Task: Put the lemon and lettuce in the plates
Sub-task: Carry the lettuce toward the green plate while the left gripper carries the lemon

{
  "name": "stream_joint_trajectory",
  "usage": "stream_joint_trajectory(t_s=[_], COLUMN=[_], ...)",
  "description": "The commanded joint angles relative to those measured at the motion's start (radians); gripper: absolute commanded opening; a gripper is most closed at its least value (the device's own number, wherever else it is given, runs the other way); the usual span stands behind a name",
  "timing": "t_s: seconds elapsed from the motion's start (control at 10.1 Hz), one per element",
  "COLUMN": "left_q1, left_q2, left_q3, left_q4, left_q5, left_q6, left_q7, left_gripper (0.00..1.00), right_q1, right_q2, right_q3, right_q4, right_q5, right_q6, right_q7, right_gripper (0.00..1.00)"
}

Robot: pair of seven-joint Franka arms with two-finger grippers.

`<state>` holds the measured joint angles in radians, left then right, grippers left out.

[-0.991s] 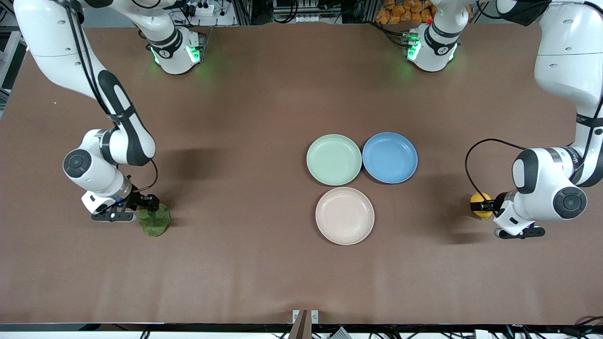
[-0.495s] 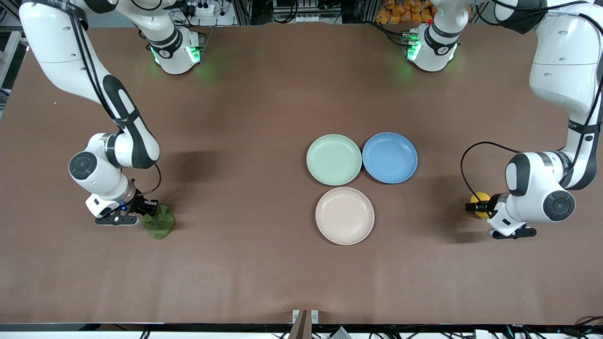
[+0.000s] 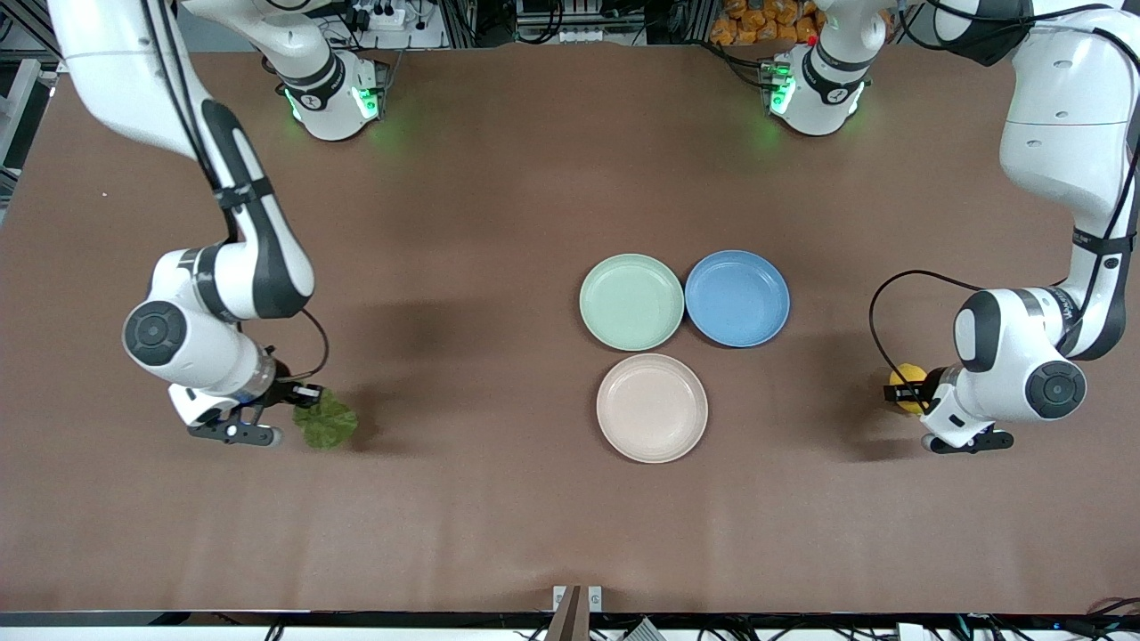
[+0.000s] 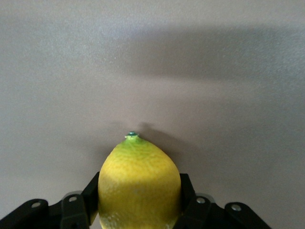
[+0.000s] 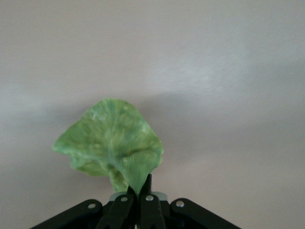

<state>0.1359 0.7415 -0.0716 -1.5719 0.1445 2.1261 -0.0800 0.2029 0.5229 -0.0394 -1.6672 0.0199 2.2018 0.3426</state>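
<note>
The left end effector (image 3: 901,393) is clamped on the lemon (image 4: 139,186), low at the left arm's end of the worktop (image 3: 499,525). The right end effector (image 5: 141,196) pinches the lettuce (image 5: 112,143) by one edge, well above the surface. The left should lift straight before both swing toward the mint plate (image 3: 631,302) and beige plate (image 3: 652,408), moving gently so the leaf stays pinched.

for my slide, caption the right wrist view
Right gripper shut on the lettuce, leaf hanging above the bare brown table.
</note>
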Motion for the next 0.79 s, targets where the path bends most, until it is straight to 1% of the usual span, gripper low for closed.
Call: stream_joint_trajectory(t_s=[0.0, 0.2, 0.4, 0.5, 0.69], left_q1=[-0.015, -0.015, -0.018, -0.036, -0.112], left_q2=[-0.029, -0.06, -0.092, -0.108, -0.116], left_q3=[-0.017, -0.089, -0.167, -0.192, -0.197], left_q4=[0.018, 0.053, 0.058, 0.058, 0.059], left_q5=[-0.009, -0.023, -0.014, -0.013, -0.017], left_q6=[0.003, 0.003, 0.003, 0.002, 0.003], left_q7=[-0.093, -0.196, -0.343, -0.397, -0.496], left_gripper=[0.0, 0.0, 0.0, 0.0, 0.0], right_q1=[0.114, 0.232, 0.359, 0.419, 0.545], right_q2=[0.012, 0.028, 0.029, 0.032, 0.054], right_q3=[-0.001, 0.016, 0.021, 0.024, 0.027], right_q4=[0.055, 0.113, 0.13, 0.133, 0.135], right_q5=[0.002, 0.002, 0.002, 0.003, 0.069], right_q6=[-0.025, -0.024, -0.019, -0.016, -0.002], right_q7=[0.203, 0.4, 0.59, 0.678, 0.798], right_gripper=[0.0, 0.0, 0.0, 0.0, 0.0])
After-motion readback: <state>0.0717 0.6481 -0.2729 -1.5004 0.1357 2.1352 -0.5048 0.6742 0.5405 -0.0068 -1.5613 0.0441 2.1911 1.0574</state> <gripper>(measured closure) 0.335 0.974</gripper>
